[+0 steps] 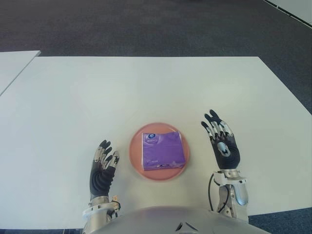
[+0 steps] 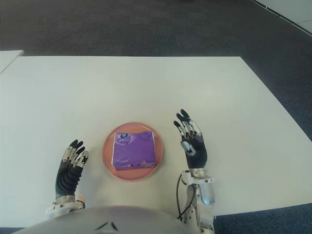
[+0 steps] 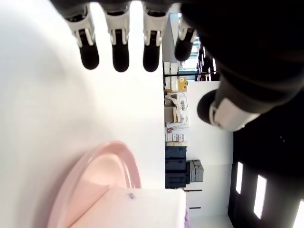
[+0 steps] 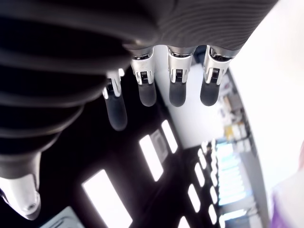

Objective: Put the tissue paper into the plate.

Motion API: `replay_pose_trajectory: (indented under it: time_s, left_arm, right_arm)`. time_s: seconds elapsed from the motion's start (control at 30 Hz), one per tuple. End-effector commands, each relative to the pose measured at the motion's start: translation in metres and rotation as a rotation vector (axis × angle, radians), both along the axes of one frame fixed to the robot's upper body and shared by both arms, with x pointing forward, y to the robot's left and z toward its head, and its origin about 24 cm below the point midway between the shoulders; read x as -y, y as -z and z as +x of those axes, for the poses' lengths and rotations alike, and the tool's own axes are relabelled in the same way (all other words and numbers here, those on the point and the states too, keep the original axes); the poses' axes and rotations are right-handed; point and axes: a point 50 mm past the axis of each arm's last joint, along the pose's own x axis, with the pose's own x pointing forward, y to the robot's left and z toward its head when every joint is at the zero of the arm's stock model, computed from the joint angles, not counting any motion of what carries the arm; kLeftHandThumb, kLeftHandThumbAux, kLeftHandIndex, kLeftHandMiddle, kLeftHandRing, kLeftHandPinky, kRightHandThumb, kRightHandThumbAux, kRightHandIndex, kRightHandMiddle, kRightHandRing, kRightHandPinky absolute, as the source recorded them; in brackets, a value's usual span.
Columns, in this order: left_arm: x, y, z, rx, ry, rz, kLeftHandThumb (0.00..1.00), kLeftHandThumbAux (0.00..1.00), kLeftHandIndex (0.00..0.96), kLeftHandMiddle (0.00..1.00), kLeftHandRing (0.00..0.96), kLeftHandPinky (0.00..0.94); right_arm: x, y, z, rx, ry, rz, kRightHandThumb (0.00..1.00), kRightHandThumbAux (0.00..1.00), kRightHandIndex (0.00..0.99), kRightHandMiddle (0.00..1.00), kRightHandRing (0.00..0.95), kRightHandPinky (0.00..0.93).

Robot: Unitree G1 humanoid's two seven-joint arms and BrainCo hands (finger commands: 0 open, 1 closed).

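A purple pack of tissue paper (image 1: 163,150) lies flat inside the round pink plate (image 1: 136,163) near the table's front edge. My right hand (image 1: 220,141) is raised just right of the plate, fingers spread and straight, holding nothing. My left hand (image 1: 103,168) shows left of the plate, low over the table, fingers extended and empty. The left wrist view shows the plate's rim (image 3: 80,175) and a corner of the pack (image 3: 147,206) beyond my straight fingers (image 3: 120,54). In the right wrist view my fingers (image 4: 176,90) are spread with nothing between them.
The white table (image 1: 146,92) stretches far ahead and to both sides of the plate. Dark carpet (image 1: 146,29) lies beyond its far edge. A second white surface (image 1: 12,63) stands at the far left.
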Motion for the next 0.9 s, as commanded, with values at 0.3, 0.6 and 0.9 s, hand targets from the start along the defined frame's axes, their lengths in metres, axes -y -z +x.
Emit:
replay_pose_trajectory:
  time_s: [0.3,0.6,0.9]
  left_arm:
    - [0.020,0.008,0.027,0.045,0.009,-0.128,0.059,0.565,0.132,0.154,0.163,0.196]
    - [0.018,0.016,0.033,0.046,0.036,-0.121,0.078,0.542,0.119,0.145,0.153,0.183]
    - [0.019,0.022,0.037,0.028,0.039,-0.135,0.099,0.549,0.108,0.134,0.139,0.166]
  right_arm:
    - [-0.003,0.011,-0.004,-0.063,0.008,0.016,0.734,0.688,0.438,0.116,0.060,0.103]
    - [0.006,0.041,-0.002,-0.239,-0.007,-0.191,0.717,0.696,0.424,0.107,0.050,0.066]
    - [0.010,0.046,-0.001,-0.316,-0.002,-0.414,0.314,0.529,0.122,0.028,0.003,0.008]
